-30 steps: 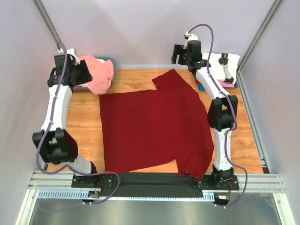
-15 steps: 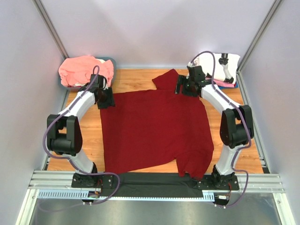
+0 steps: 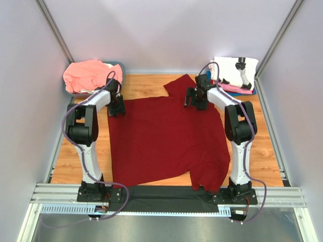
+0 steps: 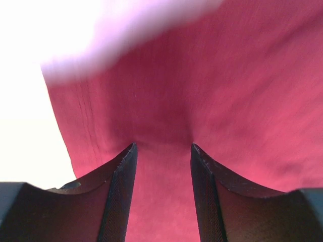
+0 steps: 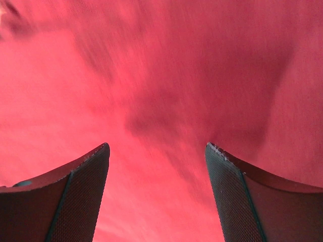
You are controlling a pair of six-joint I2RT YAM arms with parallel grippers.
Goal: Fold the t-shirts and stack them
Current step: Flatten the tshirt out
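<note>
A plain dark red t-shirt point(image 3: 161, 136) lies spread flat on the wooden table, one sleeve pointing to the far edge. My left gripper point(image 3: 117, 108) is down on its far left corner. The left wrist view shows the left gripper point(image 4: 164, 146) with its fingers partly apart and pressed into the red cloth point(image 4: 202, 91), near a hem. My right gripper point(image 3: 196, 100) rests on the shirt's far right part, below the sleeve. In the right wrist view the right gripper point(image 5: 157, 145) stands wide open over red cloth point(image 5: 151, 75).
A salmon-pink t-shirt point(image 3: 91, 74) is heaped in a bin at the far left corner. At the far right a folded white t-shirt with black print point(image 3: 233, 69) lies on pink and blue ones point(image 3: 238, 89). Grey walls enclose the table.
Both arms came down from raised poses at the back onto the far edge of the red shirt. The left fingers have narrowed; the right ones stayed wide.
</note>
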